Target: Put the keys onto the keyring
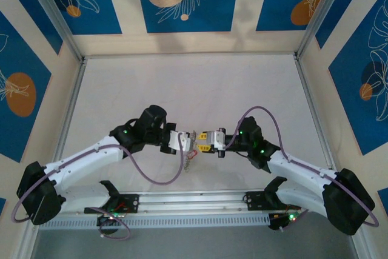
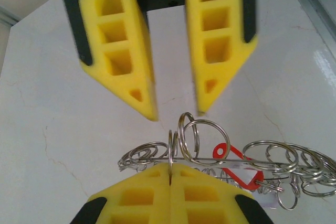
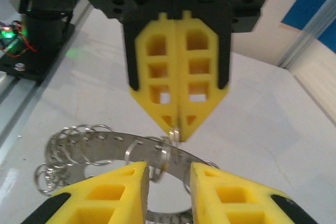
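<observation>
White table [image 1: 182, 83], pale and stone-like, with faint hairline veins up close. Glossy in patches under the light. Fenced left and right by aluminium frame bars [image 1: 66, 119] and closed at the back by a cream wall strip. Carries along the near edge a slotted metal rail [image 1: 194, 200], with both arm bases [image 1: 115, 201] bolted onto it. The keyring [image 3: 105, 148] hangs well above the surface.
</observation>
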